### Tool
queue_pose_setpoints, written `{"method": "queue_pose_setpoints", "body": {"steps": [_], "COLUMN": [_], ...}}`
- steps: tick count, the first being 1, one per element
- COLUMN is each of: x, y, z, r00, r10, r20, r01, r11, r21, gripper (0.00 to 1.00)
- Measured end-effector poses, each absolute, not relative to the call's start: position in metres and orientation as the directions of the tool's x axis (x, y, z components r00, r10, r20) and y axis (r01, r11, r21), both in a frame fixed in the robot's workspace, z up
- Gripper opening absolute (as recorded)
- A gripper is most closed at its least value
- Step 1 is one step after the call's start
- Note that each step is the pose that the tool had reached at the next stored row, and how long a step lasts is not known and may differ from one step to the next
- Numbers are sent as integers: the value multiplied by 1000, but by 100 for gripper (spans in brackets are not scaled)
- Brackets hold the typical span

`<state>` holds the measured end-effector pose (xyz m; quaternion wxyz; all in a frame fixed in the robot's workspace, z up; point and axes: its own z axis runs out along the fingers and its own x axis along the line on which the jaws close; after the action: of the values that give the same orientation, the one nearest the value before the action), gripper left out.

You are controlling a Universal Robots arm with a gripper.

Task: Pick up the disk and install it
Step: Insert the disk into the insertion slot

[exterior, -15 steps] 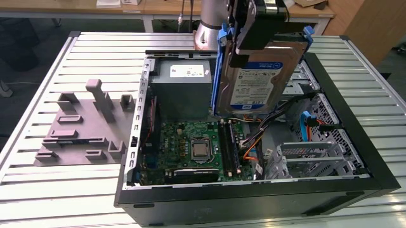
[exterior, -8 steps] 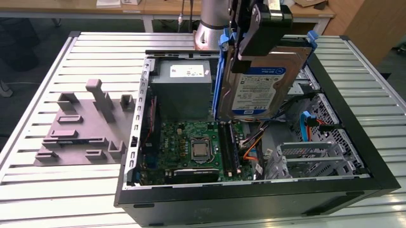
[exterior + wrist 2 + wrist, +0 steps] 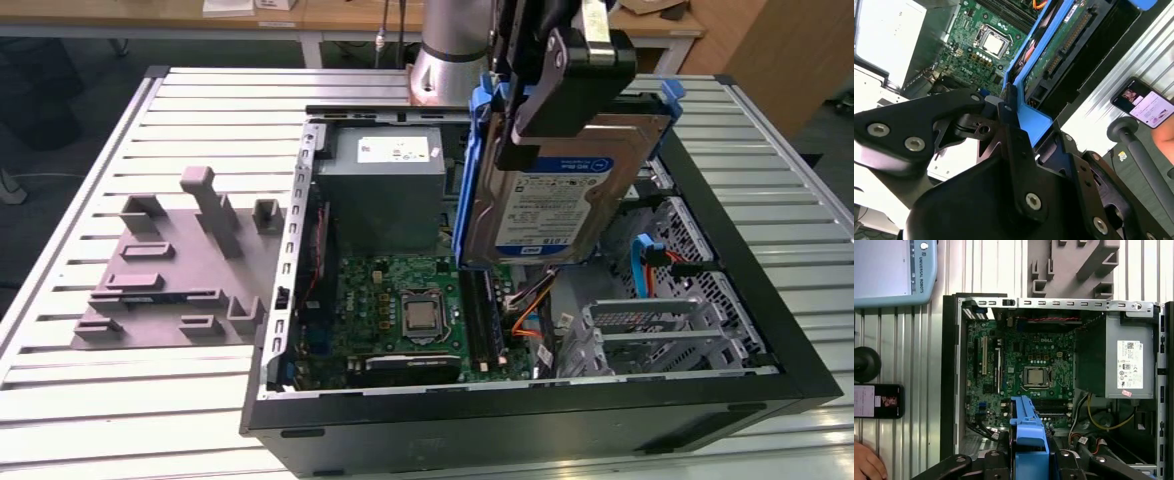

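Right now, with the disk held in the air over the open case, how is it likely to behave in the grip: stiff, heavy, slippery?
The disk looks like a rigid metal slab, so it probably won't flex. It is likely dense for its size and may tend to swing, hanging tilted below the gripper. The gripper pinches its blue bracket, smooth plastic, so slight slipping seems possible.

The gripper (image 3: 567,75) holds the disk (image 3: 567,195) upright above the open computer case (image 3: 534,410), clear of the parts below. Under it, orange cables (image 3: 527,300) and the drive cage (image 3: 667,330) crowd the bay. The grey power-supply box (image 3: 380,190) stands close on the exterior view's left. The motherboard (image 3: 1019,375) lies low and unobstructed.
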<state>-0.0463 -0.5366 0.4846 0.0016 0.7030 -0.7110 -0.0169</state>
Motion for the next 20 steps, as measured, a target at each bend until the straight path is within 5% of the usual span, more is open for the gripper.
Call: {"method": "queue_pose_setpoints", "body": {"steps": [20], "x": [-46], "y": [-543], "z": [484], "r00": [-12], "r10": [-1000], "r20": [-21], "r01": [-1000], "r11": [11], "r21": [26], "gripper": [36]}}
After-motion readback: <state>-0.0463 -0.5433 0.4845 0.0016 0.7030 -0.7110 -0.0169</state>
